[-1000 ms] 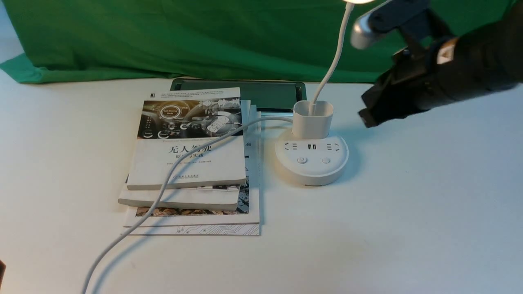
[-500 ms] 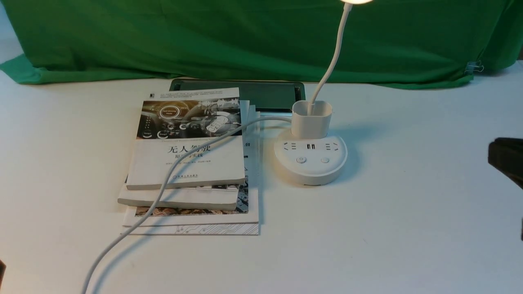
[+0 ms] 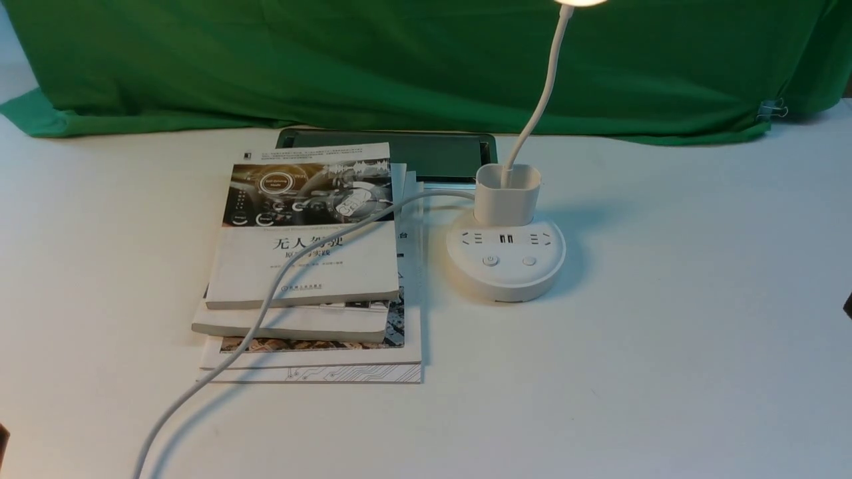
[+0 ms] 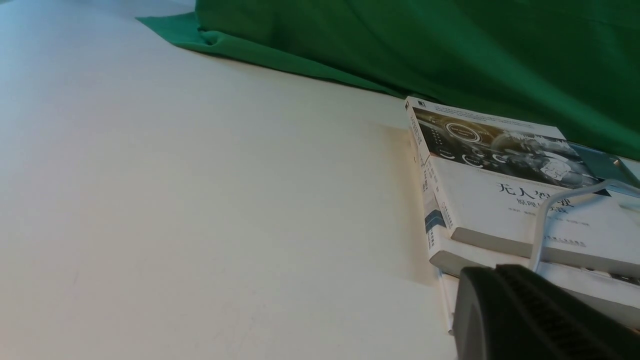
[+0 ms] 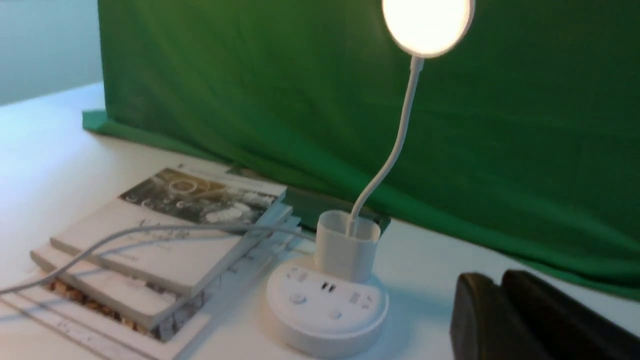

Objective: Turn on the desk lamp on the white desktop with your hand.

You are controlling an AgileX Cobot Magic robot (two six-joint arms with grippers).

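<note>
A broad matte white desktop carries a stack of paper books left of centre and, near its far edge, a lit white plastic gooseneck lamp. Both dark grippers, left and right, seem narrow, perhaps closed.

Front camera looks down; right wrist shares lamp, books, lower angle
</note>
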